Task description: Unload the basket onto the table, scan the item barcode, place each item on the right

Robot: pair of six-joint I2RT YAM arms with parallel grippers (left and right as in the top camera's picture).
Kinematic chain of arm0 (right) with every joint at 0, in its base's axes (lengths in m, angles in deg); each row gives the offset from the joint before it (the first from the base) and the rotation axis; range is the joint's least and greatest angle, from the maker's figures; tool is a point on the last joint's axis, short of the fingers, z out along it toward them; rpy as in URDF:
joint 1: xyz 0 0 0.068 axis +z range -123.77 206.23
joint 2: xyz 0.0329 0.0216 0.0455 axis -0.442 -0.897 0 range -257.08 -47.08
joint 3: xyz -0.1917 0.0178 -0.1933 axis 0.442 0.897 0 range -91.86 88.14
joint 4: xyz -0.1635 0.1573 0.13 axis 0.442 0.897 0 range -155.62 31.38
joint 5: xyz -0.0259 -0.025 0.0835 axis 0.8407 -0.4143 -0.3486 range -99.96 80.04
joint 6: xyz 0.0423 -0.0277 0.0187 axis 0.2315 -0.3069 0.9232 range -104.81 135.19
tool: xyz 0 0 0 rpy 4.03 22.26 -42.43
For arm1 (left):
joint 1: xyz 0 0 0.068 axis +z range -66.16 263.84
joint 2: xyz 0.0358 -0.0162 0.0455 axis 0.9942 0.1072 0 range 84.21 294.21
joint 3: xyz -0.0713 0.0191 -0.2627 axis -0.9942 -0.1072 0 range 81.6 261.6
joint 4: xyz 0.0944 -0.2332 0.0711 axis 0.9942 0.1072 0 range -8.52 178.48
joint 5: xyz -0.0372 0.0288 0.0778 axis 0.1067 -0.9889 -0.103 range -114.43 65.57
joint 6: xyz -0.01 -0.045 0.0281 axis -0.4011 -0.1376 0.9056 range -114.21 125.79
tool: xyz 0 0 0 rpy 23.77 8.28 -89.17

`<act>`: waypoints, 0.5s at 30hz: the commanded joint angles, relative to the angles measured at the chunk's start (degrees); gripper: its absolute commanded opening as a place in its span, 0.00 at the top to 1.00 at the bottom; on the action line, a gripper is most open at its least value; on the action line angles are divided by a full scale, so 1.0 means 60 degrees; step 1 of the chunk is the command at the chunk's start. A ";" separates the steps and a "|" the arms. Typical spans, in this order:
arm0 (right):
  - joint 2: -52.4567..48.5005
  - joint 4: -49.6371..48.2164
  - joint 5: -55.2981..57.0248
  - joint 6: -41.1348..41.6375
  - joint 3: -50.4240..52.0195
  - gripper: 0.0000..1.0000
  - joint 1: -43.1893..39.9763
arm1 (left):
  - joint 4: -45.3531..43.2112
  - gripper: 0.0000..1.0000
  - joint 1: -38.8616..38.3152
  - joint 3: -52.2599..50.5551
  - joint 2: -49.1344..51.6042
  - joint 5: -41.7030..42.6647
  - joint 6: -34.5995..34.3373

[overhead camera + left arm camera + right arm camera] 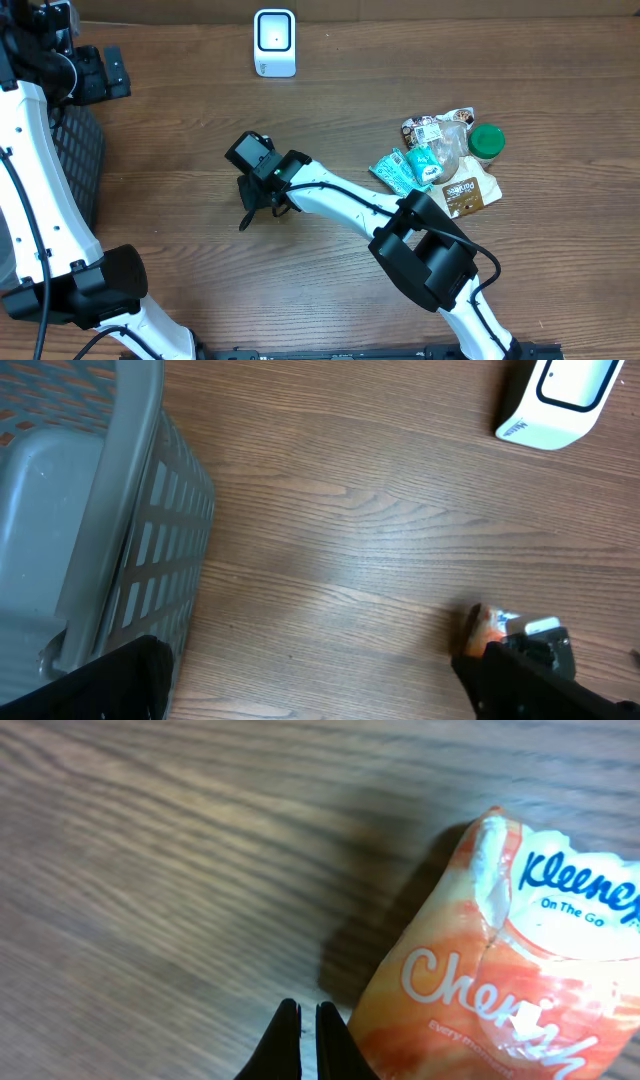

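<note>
Closest to the right wrist camera, the right gripper (pixel 308 1038) had its two dark fingers clenched together at the bottom edge of the frame, with nothing visible between them. Just to their right, the orange Kleenex tissue pack (pixel 500 970) lay on the wooden table (pixel 150 840). In the overhead view the pack was hidden under that gripper, left of centre. A white scanner (pixel 274 42) stood at top centre, a heap of packets (pixel 440 165) at right, a grey basket (pixel 85 160) at left. The left gripper (pixel 305 665) hung released beside the basket, fingers wide apart.
</note>
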State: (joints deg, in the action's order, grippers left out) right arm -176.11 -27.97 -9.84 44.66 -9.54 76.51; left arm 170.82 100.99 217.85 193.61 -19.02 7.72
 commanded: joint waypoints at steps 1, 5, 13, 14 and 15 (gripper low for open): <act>0.0055 0.0208 0.0178 -0.0178 -0.0084 0.96 -0.0127 | 0.0000 0.00 -0.0004 0.0186 -0.0157 0.0066 0.0142; 0.0878 0.0969 -0.0623 -0.0426 -0.0688 0.96 -0.0594 | 0.0000 0.00 -0.0004 0.0186 -0.0157 0.0066 0.0142; 0.1792 0.2357 -0.1362 -0.0535 -0.0714 0.78 -0.2146 | 0.0000 0.01 -0.0004 0.0186 -0.0157 0.0066 0.0142; 0.1716 0.2433 -0.1566 -0.0801 -0.0681 0.75 -0.2299 | 0.0000 0.00 -0.0004 0.0186 -0.0157 0.0066 0.0142; 0.1650 0.2415 -0.1989 -0.1220 -0.0601 0.71 -0.2419 | 0.0000 0.00 -0.0004 0.0186 -0.0157 0.0066 0.0142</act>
State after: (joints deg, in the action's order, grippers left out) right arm -166.80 -13.90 -17.14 41.54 -12.58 63.88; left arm 170.84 100.99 217.85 193.61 -19.02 7.72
